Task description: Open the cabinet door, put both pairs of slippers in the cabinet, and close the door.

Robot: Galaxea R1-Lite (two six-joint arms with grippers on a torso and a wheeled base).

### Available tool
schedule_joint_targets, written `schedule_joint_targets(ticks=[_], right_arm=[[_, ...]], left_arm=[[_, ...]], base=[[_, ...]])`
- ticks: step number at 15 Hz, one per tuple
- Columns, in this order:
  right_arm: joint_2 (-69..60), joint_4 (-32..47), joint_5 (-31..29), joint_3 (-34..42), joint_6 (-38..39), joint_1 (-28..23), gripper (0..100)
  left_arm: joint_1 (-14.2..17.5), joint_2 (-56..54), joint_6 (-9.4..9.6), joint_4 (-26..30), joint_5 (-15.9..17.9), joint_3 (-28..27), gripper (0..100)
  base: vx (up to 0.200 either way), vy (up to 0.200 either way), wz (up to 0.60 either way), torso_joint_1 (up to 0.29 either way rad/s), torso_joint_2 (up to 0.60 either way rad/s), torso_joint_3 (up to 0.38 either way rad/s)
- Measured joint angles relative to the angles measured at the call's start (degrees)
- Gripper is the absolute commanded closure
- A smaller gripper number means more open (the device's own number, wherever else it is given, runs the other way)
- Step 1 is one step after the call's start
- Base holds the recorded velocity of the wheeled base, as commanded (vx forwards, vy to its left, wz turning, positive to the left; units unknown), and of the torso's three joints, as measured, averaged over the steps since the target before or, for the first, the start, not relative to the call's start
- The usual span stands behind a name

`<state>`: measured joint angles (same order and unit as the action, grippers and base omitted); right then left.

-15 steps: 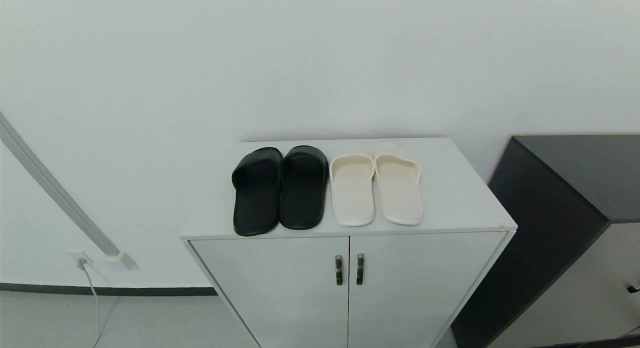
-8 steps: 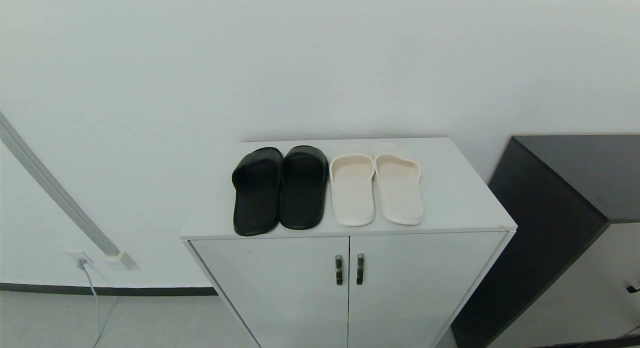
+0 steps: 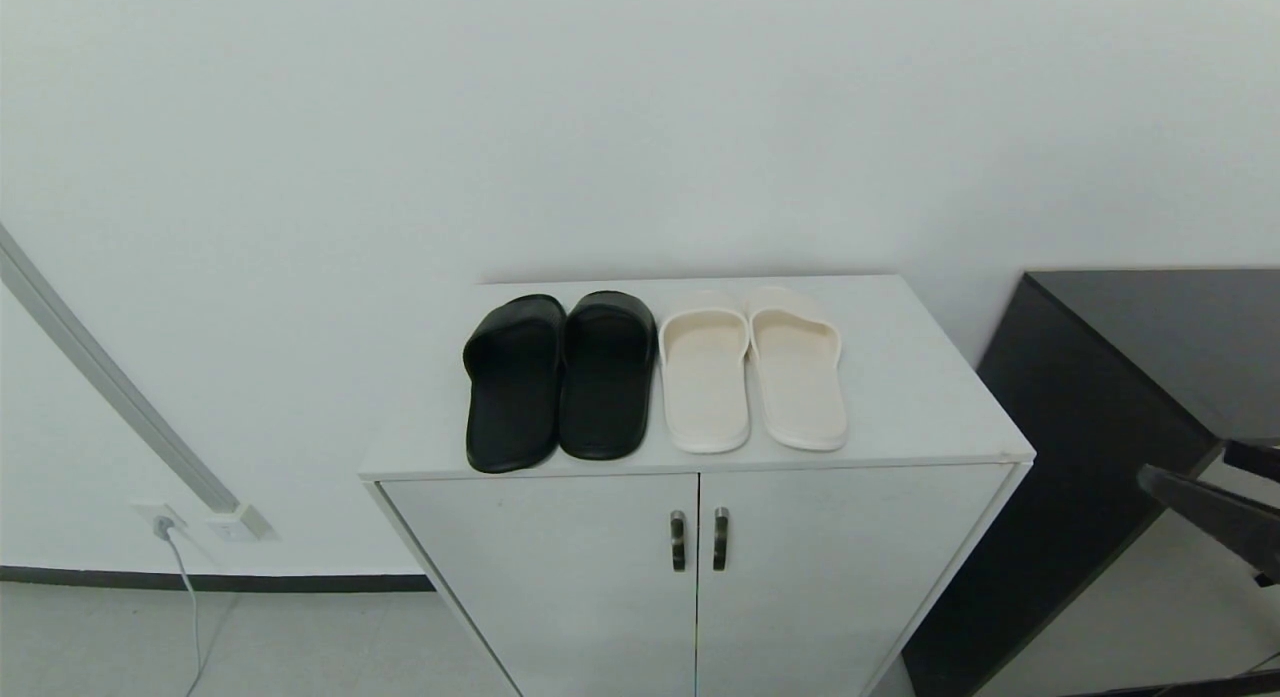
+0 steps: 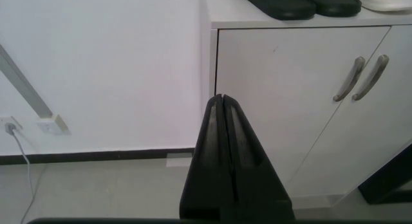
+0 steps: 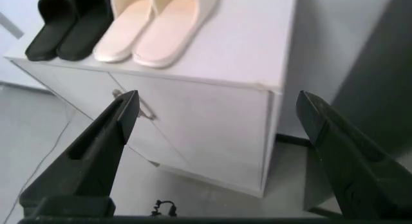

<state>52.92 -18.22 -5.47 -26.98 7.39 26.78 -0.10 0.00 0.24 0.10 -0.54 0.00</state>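
On top of white two-door laminate cabinet (image 3: 920,397): pair of black rubber slide slippers (image 3: 530,387) toward robot's left, pair of cream rubber slide slippers (image 3: 705,387) just beside it on the right. All four shoes side by side, toes toward white wall (image 3: 640,127), heels toward front edge. Outer black heel right at the edge; cream heels a little back from it. Inner black and inner cream shoe touching or nearly so, cannot tell which.

Both doors shut. Two dark metal bar handles (image 3: 678,540) upright, close together either side of centre seam.

Left tool (image 4: 221,98): black fingers pressed flat together, closed on nothing. Held low, below cabinet top, pointing at cabinet's left front corner, apart from it.

Right tool (image 5: 217,102): fingers spread wide, gripping nothing. Held off cabinet's right front corner, higher than the top, looking down on cream pair and right door, touching neither. Seen from head camera at far right edge, in front of tall black cabinet (image 3: 1100,397), fingertips aimed toward white cabinet.

Tall black cabinet standing just right of white one. Low on wall at left: white socket plate (image 3: 232,524), grey cable (image 3: 190,597) hanging to pale grey floor (image 3: 100,647), grey conduit strip (image 3: 100,377) slanting down to the plate, dark skirting line (image 3: 250,582) along wall base.
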Motion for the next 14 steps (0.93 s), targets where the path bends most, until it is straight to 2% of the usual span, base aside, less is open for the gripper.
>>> schedule_joint_targets(ticks=[2, 4, 10, 14], right_arm=[[6.23, -0.68, -7.57, -5.88, 1.04, 8.52, 0], [12.32, -0.99, -10.81, -10.84, 2.97, 13.74, 0], [26.90, -1.21, -22.69, -22.33, 6.67, 21.39, 0], [35.86, -1.28, -27.21, -29.72, 6.75, 22.97, 0]], left_arm=[[0.00, 0.00, -0.02, 0.00, 0.02, 0.00, 100], [-0.01, 0.00, -0.04, 0.00, 0.02, 0.00, 100], [0.00, 0.00, -0.06, 0.00, 0.05, 0.00, 100], [0.00, 0.00, -0.06, 0.00, 0.07, 0.00, 100]], base=[[0.000, 0.000, 0.00, 0.000, 0.00, 0.000], [0.000, 0.000, 0.00, 0.000, 0.00, 0.000], [0.000, 0.000, 0.00, 0.000, 0.00, 0.000], [0.000, 0.000, 0.00, 0.000, 0.00, 0.000]])
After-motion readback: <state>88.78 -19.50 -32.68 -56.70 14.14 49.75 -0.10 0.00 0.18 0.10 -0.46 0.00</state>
